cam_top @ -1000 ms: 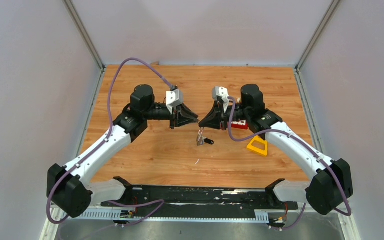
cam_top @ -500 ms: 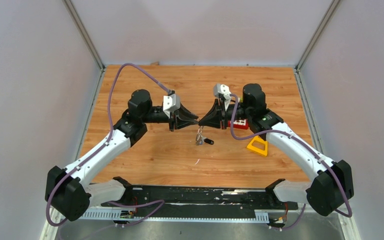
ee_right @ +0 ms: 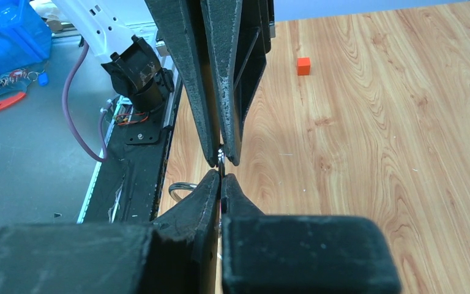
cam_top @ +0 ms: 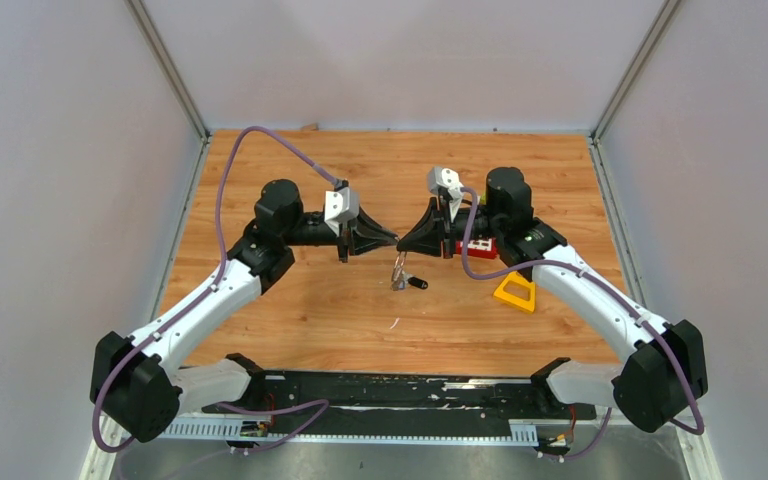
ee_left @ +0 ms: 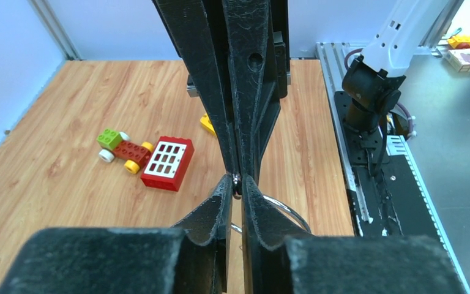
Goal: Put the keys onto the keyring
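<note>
My two grippers meet tip to tip above the middle of the table. The keyring (cam_top: 400,264) is a thin silver wire ring that hangs just below them. Its arc shows beside my left fingers (ee_left: 289,209) and beside my right fingers (ee_right: 180,186). My left gripper (ee_left: 237,181) is pinched on the ring's wire at its tips. My right gripper (ee_right: 221,174) is shut on the same wire from the other side. A key with a black head (cam_top: 418,283) sits just under the ring. I cannot tell whether it hangs from the ring or lies on the wood.
A red window block (ee_left: 167,163) and a small toy car (ee_left: 120,147) lie under the right arm. A yellow triangular frame (cam_top: 515,291) lies to the right of the keys. A small orange cube (ee_right: 304,65) sits far out on the wood. The black base rail (cam_top: 390,392) runs along the near edge.
My left wrist has kept its height and its jaws have narrowed onto the ring's wire. The right arm and the hanging ring have barely moved.
</note>
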